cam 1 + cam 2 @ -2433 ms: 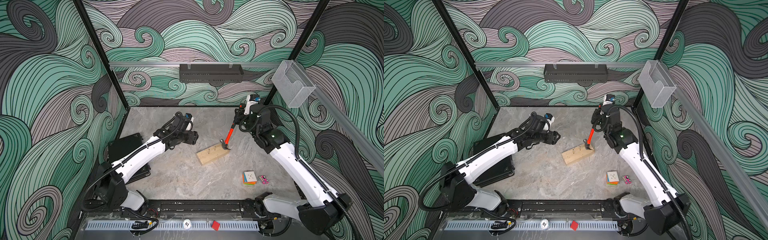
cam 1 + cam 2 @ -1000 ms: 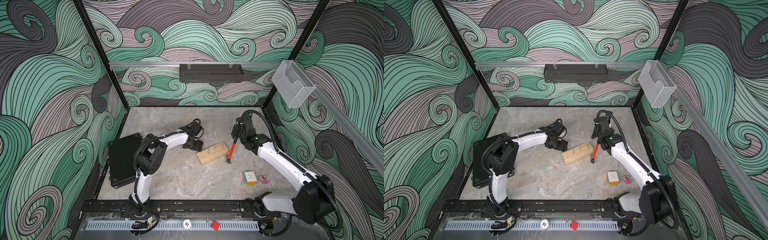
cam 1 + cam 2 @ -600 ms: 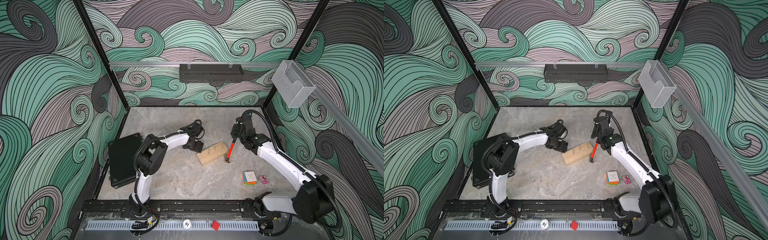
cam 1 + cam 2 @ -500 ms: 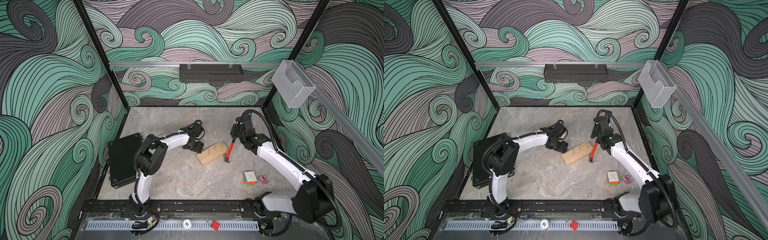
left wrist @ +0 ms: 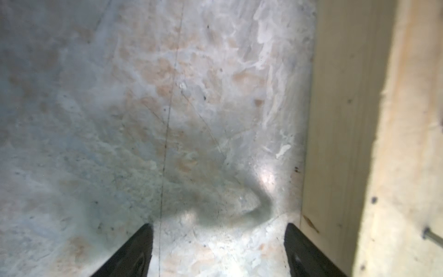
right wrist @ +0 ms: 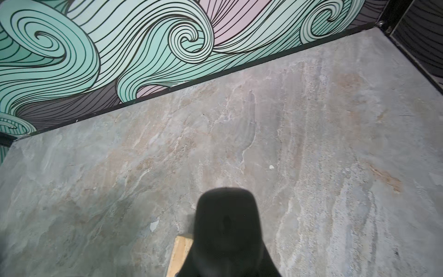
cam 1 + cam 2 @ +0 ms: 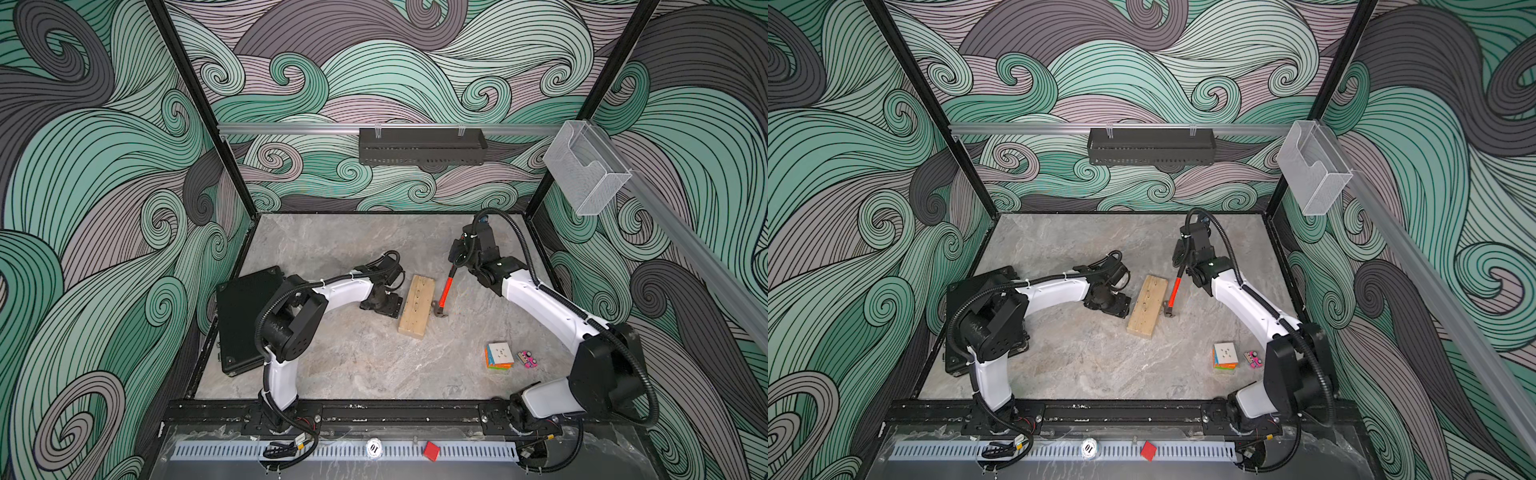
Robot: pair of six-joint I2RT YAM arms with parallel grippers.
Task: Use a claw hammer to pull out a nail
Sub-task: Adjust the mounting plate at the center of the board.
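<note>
**Hammer head down beside block, claw not yet on nail**

Top views: clamping the hammer (image 7: 448, 286) by its black handle end in the right gripper (image 7: 456, 262), shut tight on it. Orange shaft slanting down, steel head resting on the table (image 7: 353, 365) just beside the wood block (image 7: 417, 305), on the right arm's side. Showing the same in both top views. Left gripper (image 7: 384, 306) sitting low at the block's opposite side, jaws spread, holding nothing. Nail too small to pick out here.

Left wrist: looking down at the table, fingers (image 5: 134, 251) spread wide over bare surface, one just beside the block's side wall; contact unclear. Thin dark pin on the block's top, likely the nail (image 5: 430, 233), blurred.

Right wrist: black handle end filling the lower middle, block corner peeking out beside it. Gripper fingers hidden, nail not showing.

Judging the step as lining up the claw. Doing it well likely means:
- lifting the head onto the block top
- sliding the fork around the nail under its head
- rocking back on the curved head, not yanking
- bracing the block with the left gripper against sliding or tipping
- watching for the hammer twisting in the end grip
</note>
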